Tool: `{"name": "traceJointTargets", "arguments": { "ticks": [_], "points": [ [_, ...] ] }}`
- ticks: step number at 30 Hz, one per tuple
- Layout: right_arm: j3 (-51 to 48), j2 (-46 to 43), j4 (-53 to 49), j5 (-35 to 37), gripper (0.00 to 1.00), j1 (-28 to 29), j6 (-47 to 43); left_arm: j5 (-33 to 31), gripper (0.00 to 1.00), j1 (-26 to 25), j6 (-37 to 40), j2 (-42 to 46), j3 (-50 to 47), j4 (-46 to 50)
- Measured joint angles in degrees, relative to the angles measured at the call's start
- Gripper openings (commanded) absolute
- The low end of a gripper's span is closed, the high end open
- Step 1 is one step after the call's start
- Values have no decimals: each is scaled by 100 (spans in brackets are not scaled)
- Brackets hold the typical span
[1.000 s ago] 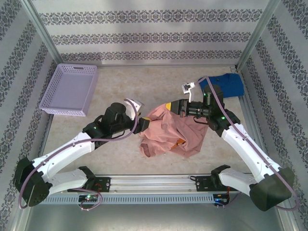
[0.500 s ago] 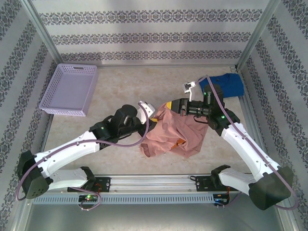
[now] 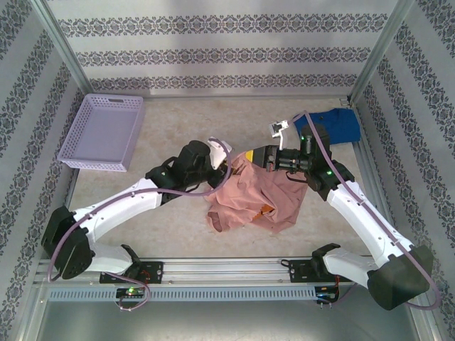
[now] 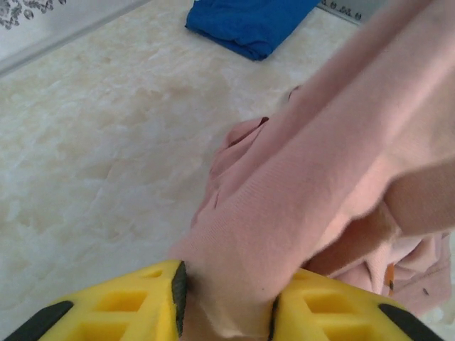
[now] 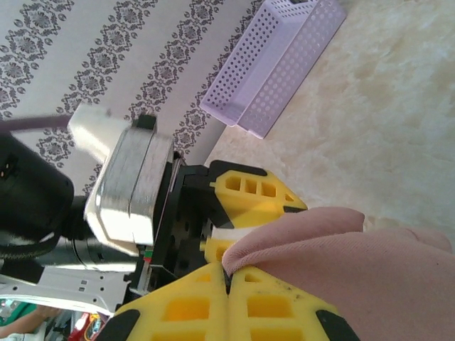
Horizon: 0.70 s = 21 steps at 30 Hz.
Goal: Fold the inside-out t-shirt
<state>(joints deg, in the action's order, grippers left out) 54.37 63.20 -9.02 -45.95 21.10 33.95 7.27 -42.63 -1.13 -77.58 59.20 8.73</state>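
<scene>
Swung up and rightward, left claw point(image 3: 226, 165) now clamps the top edge of the inside-out t-shirt point(image 3: 256, 195) just beside right claw point(image 3: 250, 158), likewise clamped on it; the cloth lies bunched below both, mid-frame on the desk point(image 3: 178, 128).

My left arm point(image 3: 121, 209) and right arm point(image 3: 370, 220) have white shells and black joints, each trailed by a purple cable point(image 3: 355, 195). The left hand point(image 4: 224, 312) and right hand point(image 5: 227, 273) have chunky yellow fingers point(image 4: 121, 305) with cut-out windows.
</scene>
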Motion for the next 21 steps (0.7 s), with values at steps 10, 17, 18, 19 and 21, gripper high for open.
{"name": "traceJointTargets", "arguments": {
  "ticks": [10,17,18,19,21],
  "points": [
    [487,-4,-1449,1097,0,-278,-695,4118,0,1088,-2048,258,-195,-1432],
    [981,52,-2184,1010,9,-439,-1174,5274,0,1078,-2500,643,-245,-1578],
    [1029,59,-2245,953,12,-442,-1237,5274,0,1078,-2481,671,-245,-1517],
    [1036,66,-2275,922,14,-450,-1285,5272,0,1078,-2463,682,-245,-1488],
    [1025,83,-2391,918,21,-450,-1364,5270,0,1078,-2439,682,-247,-1419]
  ]
}}
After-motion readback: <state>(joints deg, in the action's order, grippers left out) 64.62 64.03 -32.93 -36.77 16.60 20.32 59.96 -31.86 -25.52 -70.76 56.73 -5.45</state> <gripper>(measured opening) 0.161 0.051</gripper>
